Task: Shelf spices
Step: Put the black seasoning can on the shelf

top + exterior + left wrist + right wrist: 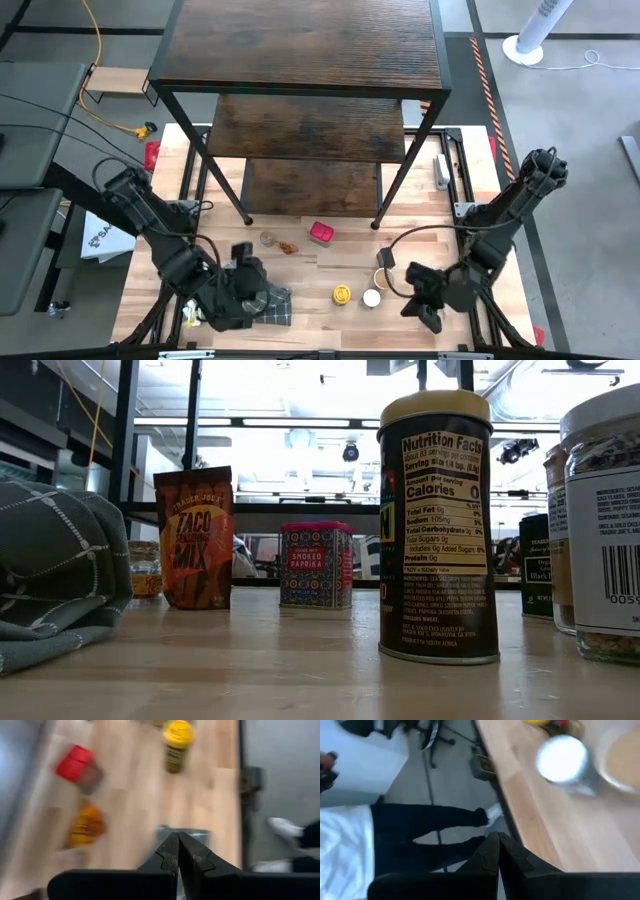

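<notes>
Tall three-tier shelf (300, 45) of dark brown wood boards on a thin black metal frame is seen at the far side of the light wooden tabletop (320, 262). All spices are found on the tabletop in front of it, none on a board: red-lidded square tin (321, 233), small glass jar (268, 238), orange pouch (288, 246) standing upright, yellow-lidded dark canister (343, 294), white-lidded jar (371, 298), tan-lidded jar (382, 278). Left end effector (243, 290) is held over the grey checked cloth (272, 310) at the near left, fingers pressed together, nothing gripped. Right end effector (428, 318) is held at the near right edge, fingers pressed together, empty
</notes>
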